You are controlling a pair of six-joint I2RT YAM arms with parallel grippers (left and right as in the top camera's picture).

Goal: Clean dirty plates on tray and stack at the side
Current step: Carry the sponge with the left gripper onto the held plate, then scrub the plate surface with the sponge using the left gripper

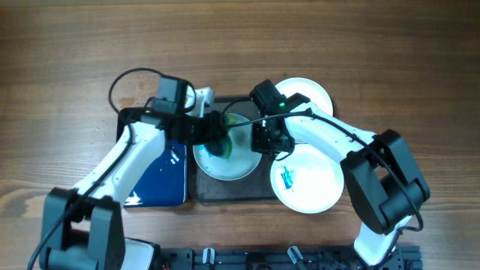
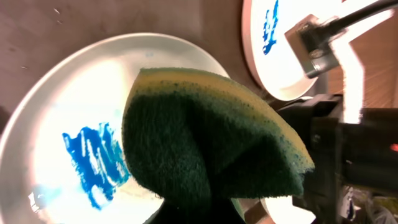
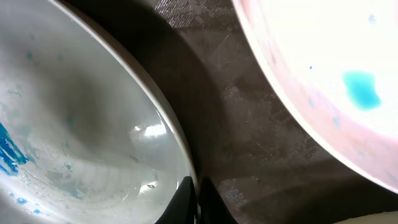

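Observation:
A white plate (image 1: pixel 238 163) with a blue smear (image 2: pixel 93 160) lies in the middle of the dark tray (image 1: pixel 225 191). My left gripper (image 1: pixel 217 139) is shut on a green-and-yellow sponge (image 2: pixel 211 143), held over that plate (image 2: pixel 68 106). My right gripper (image 3: pixel 198 199) is shut on the plate's right rim (image 3: pixel 180 155), one finger inside and one outside. A second plate (image 1: pixel 306 180) with a small blue smear lies on the tray's right end. A third plate (image 1: pixel 307 91) rests on the tray at the back right.
A deep-blue tray (image 1: pixel 161 180) sits left of the dark tray, under my left arm. Bare wooden table surrounds everything. The two arms meet closely over the middle plate.

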